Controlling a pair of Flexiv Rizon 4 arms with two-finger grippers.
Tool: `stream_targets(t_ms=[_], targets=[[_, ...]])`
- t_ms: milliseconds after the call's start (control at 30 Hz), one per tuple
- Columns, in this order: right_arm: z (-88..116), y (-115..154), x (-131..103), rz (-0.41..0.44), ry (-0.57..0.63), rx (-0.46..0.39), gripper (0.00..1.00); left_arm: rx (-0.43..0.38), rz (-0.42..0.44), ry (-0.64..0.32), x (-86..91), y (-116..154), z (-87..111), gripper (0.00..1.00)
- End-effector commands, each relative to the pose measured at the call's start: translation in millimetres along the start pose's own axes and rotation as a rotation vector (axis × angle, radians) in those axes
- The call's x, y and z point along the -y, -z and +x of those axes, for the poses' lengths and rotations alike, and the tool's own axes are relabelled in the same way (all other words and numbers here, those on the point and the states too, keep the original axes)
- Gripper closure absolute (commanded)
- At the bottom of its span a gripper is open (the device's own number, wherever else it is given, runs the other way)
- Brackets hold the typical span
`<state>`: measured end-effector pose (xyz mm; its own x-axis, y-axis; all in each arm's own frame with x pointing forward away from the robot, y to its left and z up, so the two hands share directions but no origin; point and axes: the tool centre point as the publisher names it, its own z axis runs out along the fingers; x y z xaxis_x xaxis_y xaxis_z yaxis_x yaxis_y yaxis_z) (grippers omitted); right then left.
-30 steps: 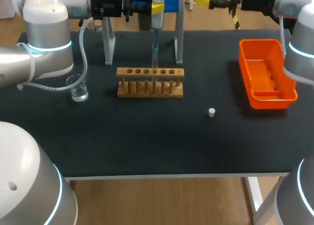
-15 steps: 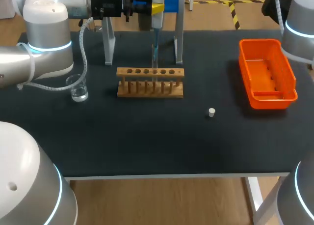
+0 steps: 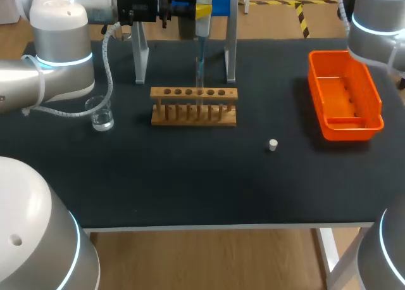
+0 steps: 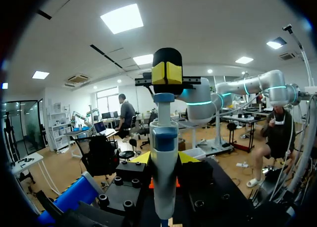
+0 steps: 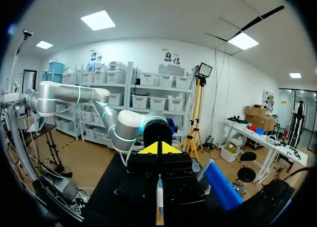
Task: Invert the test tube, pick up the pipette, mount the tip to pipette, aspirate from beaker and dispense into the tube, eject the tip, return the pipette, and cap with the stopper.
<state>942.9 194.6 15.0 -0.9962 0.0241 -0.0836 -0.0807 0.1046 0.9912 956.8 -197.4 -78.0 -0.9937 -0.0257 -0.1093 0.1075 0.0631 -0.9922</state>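
Left pincer is clamped on the pipette: a yellow fingertip presses in from each side of the white-and-blue barrel, and the pipette stands upright between them. From the head view, that grip sits high at the back of the worktop, between the two grey uprights of the pipette stand. The left arm comes in from the left side to reach it.

Follow the pipette down and its slim tip points straight at the test tube. The tube stands upright in the wooden rack, fourth hole from the left. The tip reaches the tube's mouth, but how far in it goes I cannot tell.

Over on the other side, the right pincer is closed. Its yellow tips meet in a single wedge with nothing gripped between them. It is out of the head view altogether. Only the right arm shows there, up at the far right corner above the orange tray.

The beaker stands left of the rack, with a little clear liquid in the bottom, close by the left arm. The small white stopper lies alone on the dark worktop, forward and right of the rack and well apart from both rack and tray.
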Motion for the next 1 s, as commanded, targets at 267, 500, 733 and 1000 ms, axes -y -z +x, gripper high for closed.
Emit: stream_targets(t_ms=[267, 500, 733, 1000], targets=[[2, -20, 1, -0.027, -0.012, -0.059, 1.0, 0.0, 0.004, -0.003, -1.2, 0, -0.8, 1.0], [8, -27, 2, -0.022, -0.014, -0.072, 1.0, 0.0, 0.004, -0.003, -1.2, 0, -0.8, 1.0], [10, -30, 8, -0.006, -0.022, -0.073, 1.0, 0.0, 0.004, -0.003, -1.2, 0, -0.8, 1.0], [9, -33, 13, -0.002, -0.033, -0.07, 1.0, 0.0, 0.004, -0.003, -1.2, 0, -0.8, 1.0]])
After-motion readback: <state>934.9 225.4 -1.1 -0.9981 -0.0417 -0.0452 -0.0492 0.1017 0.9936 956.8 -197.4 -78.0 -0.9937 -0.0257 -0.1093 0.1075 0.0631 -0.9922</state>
